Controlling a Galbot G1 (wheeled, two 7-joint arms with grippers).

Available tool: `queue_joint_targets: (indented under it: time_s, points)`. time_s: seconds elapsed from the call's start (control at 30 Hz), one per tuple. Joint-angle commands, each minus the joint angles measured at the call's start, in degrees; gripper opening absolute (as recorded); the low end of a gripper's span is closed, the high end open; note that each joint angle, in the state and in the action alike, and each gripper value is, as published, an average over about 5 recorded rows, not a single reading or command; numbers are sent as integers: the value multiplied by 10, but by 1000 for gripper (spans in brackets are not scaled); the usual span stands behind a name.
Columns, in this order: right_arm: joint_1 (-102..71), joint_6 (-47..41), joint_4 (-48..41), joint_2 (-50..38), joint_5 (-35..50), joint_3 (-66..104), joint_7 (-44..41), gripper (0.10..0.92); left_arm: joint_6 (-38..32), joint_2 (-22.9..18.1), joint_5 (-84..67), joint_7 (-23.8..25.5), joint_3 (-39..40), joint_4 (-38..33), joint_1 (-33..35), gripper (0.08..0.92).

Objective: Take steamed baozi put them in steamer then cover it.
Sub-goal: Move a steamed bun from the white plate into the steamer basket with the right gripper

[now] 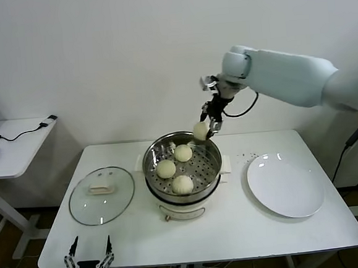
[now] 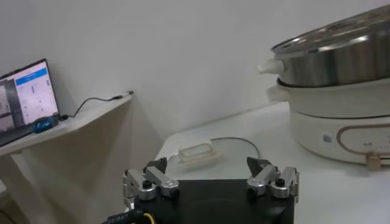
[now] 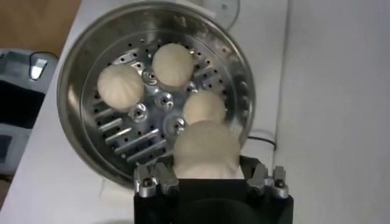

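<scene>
My right gripper (image 3: 206, 181) fingertips are hidden behind the baozi (image 3: 204, 149) I hold; its underside is out of sight too. Wrist cam cuts my gripper body off at the frame edge. Steamer (image 2: 341, 52) is cropped in the left wrist view, inside not visible. Left gripper (image 1: 88, 258) is partly cut off in head view. Laptop (image 2: 27, 97) screen text too small to read.

Three baozi (image 1: 175, 169) crowding the steamer (image 1: 153, 154) floor, free room only by its right rim.
</scene>
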Motion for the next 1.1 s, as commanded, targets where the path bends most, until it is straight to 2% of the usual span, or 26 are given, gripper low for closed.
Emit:
queue_joint_targets:
  time_s: [0.03,0.73,1.0,1.1]
  points:
    - [-12,-21,21,67,42,-81,25,712,2,-1,-2,0,0,2,-4,823]
    - [-66,-21,18,69,8,-92,35,719,3,7,-7,1,-7,20,-13,823]
    - [-49,-20,17,59,15,-73,23,812,3,7,-5,1,-6,18,-14,823]
    - [-31,-13,19,46,15,-66,15,821,3,7,-5,1,-6,17,-13,823]
